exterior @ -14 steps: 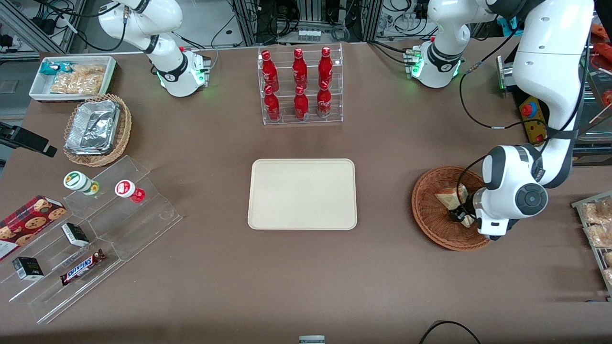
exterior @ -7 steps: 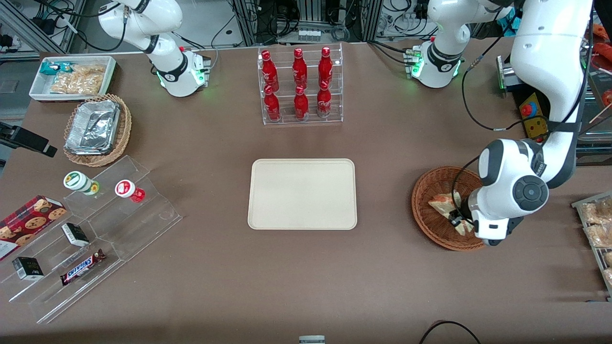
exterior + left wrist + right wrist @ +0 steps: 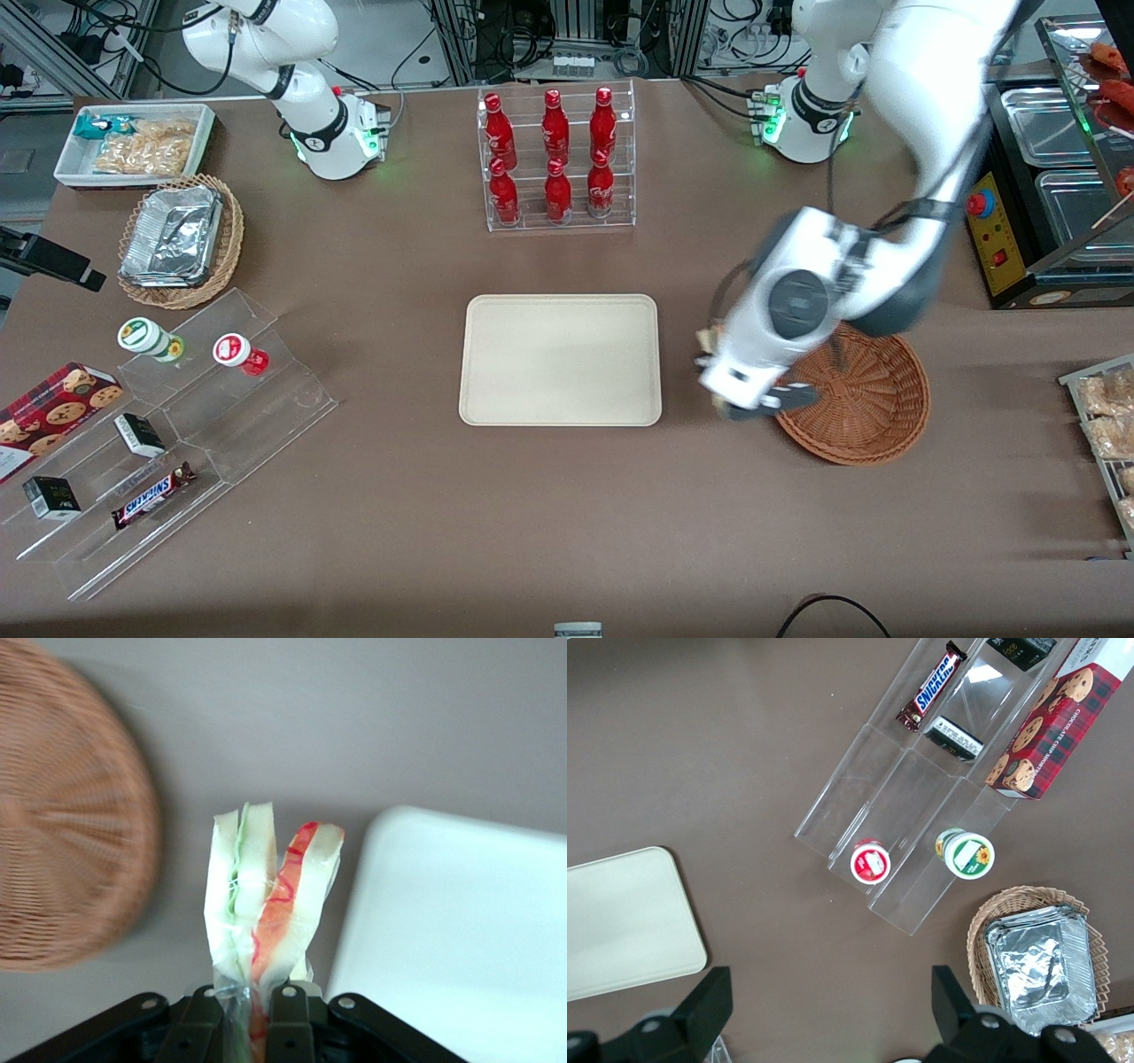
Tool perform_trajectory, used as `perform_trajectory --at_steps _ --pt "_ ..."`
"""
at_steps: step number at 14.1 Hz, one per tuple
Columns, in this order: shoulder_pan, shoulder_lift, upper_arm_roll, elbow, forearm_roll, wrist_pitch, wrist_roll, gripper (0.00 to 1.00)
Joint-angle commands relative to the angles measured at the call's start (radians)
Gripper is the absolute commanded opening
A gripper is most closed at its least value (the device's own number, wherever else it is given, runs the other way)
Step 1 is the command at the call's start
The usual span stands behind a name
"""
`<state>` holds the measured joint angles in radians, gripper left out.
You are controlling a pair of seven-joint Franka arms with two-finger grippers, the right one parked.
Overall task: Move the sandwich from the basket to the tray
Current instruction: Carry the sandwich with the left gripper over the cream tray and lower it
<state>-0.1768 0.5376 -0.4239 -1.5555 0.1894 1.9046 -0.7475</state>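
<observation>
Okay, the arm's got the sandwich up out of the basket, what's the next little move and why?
Probably carry it sideways until it hangs over the tray. The gripper is shut on the sandwich, clear of the basket, but it hangs above bare table between basket and tray, so releasing now would likely miss.

The whole table is covered from above by the front view, with the tray (image 3: pixel 560 359) central. The tray (image 3: pixel 461 930) edge, basket (image 3: pixel 62 824) and gripper (image 3: pixel 251 1010) holding the sandwich (image 3: pixel 266 904) are seen close-up by the left wrist view. The tray (image 3: pixel 625 921) corner is shared by the downward-facing right wrist view.
</observation>
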Motion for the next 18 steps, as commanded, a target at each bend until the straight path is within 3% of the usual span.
perform_trajectory --at_steps 1,8,11,12,13,14,15,18 --pt "-0.152 0.123 0.014 0.122 0.030 -0.032 -0.021 0.06" --pt "-0.394 0.428 0.042 0.472 0.064 -0.018 -0.231 0.08" --pt "-0.418 0.455 0.048 0.482 0.070 0.019 -0.225 0.14" --pt "-0.420 0.464 0.050 0.482 0.074 0.033 -0.222 0.21" --pt "-0.426 0.467 0.053 0.482 0.108 0.042 -0.230 0.65" --pt "-0.464 0.466 0.077 0.482 0.204 0.044 -0.234 1.00" --pt "-0.477 0.463 0.101 0.482 0.261 0.045 -0.245 1.00" --pt "-0.472 0.394 0.112 0.477 0.271 -0.016 -0.266 1.00"
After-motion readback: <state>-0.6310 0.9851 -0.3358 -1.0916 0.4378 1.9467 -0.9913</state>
